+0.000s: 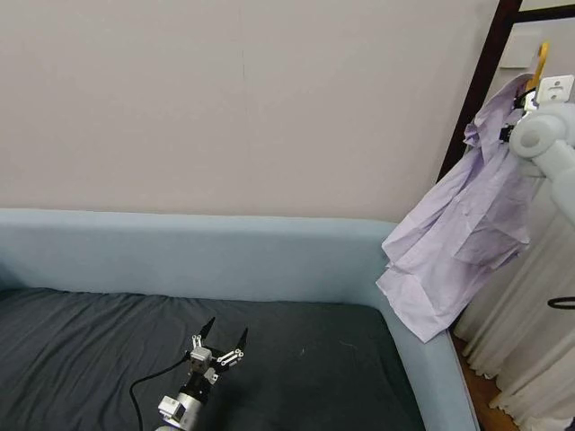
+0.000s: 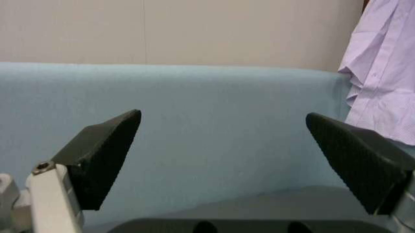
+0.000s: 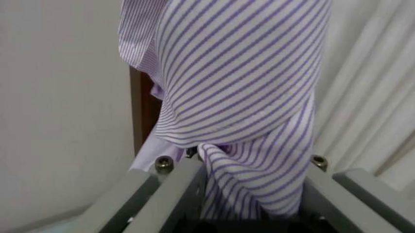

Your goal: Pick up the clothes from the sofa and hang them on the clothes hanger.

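A lilac striped shirt [image 1: 463, 233] hangs at the right end of the sofa, its top bunched up by a yellow hanger hook [image 1: 540, 63] on a dark wooden stand [image 1: 478, 90]. My right gripper [image 1: 518, 112] is up there, shut on the shirt's upper cloth. In the right wrist view the striped shirt [image 3: 246, 87] drapes down between the right gripper's [image 3: 253, 194] metal frame. My left gripper [image 1: 225, 332] hovers low over the dark seat cushion, open and holding nothing. The left gripper [image 2: 222, 118] faces the sofa back, with the shirt [image 2: 382, 73] off to one side.
The light blue sofa back [image 1: 198, 256] runs across the view, with a dark grey seat cushion [image 1: 90, 350] below it. The sofa's armrest [image 1: 436, 377] lies under the shirt. White curtains [image 1: 530, 341] hang beside the stand. A plain wall rises behind.
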